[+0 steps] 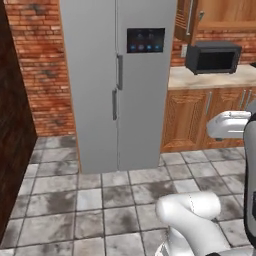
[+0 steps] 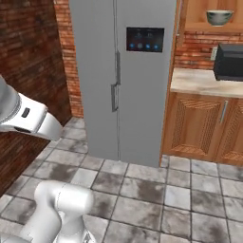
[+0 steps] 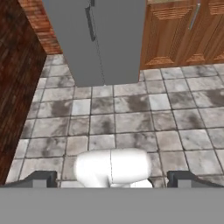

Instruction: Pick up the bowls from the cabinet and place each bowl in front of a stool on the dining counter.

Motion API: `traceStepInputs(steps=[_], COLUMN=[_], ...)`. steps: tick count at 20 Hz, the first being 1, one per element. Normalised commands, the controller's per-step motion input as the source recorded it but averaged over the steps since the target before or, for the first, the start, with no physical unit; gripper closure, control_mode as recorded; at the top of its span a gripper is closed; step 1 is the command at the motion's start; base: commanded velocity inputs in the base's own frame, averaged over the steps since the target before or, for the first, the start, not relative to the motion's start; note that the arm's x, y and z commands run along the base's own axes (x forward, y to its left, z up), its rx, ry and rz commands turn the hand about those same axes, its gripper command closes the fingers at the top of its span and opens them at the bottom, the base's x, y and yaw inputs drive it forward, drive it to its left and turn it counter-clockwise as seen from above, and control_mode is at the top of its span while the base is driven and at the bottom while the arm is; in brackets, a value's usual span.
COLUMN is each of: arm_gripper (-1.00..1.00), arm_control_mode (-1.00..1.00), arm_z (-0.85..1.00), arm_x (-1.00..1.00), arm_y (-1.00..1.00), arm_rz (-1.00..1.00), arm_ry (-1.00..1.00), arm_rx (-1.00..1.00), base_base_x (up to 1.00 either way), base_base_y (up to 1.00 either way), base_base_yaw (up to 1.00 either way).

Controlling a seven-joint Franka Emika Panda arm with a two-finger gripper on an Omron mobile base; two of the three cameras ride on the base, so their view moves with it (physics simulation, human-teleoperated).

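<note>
One grey-green bowl (image 2: 219,17) sits on the shelf of the open wooden wall cabinet (image 2: 204,24), high at the right above the worktop. That cabinet (image 1: 223,14) is also in the left base view's top right corner. In the hand view my gripper (image 3: 111,179) points down at the tiled floor, far below and left of the bowl. Its fingertips (image 3: 42,179) stand wide apart, open, with nothing between them. The stool and the dining counter are out of view.
A tall grey fridge (image 1: 117,85) stands straight ahead. Right of it a black microwave (image 1: 213,57) rests on a narrow marbled worktop (image 2: 199,81) over ribbed wooden cupboards (image 2: 195,124). A dark brick wall (image 1: 15,130) closes the left side. Grey floor tiles (image 3: 131,118) lie ahead.
</note>
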Motion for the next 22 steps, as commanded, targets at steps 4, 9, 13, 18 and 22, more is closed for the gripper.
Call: traceStepInputs(steps=[4,9,13,18,22], arm_gripper=[-1.0,-1.0,-1.0,-1.0,-1.0], arm_control_mode=[1.0,1.0,1.0,1.0,1.0], arm_z=[0.0,0.0,0.0,0.0,0.0], arm_x=[0.0,0.0,0.0,0.0,0.0], arm_y=[0.0,0.0,0.0,0.0,0.0], arm_rz=[0.0,0.0,0.0,0.0,0.0], arm_ry=[0.0,0.0,0.0,0.0,0.0], arm_rx=[0.0,0.0,0.0,0.0,0.0], base_base_x=[1.0,0.8,0.59,0.53,0.58], base_base_y=[-0.95,-1.0,-1.0,-1.0,-1.0], base_base_yaw=[0.0,0.03,0.06,0.06,0.02])
